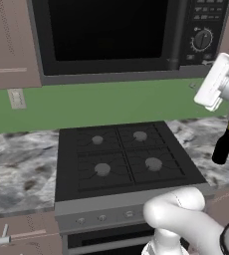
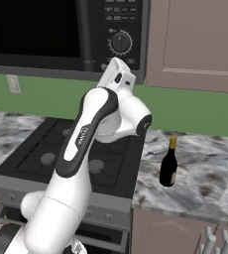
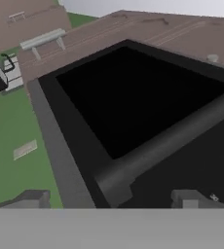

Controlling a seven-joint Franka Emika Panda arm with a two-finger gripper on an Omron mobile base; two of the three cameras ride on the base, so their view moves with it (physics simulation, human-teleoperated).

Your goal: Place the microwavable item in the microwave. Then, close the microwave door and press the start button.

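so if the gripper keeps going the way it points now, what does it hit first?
Probably the microwave door: the open gripper faces its black window, near the handle bar. Depth to it is unclear.

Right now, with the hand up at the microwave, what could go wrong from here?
The microwave door looks shut, and no cup is visible; pressing start may run it without the cup if it isn't inside. The open gripper hangs near the door handle, not the control panel. A wide swing could topple the wine bottle.
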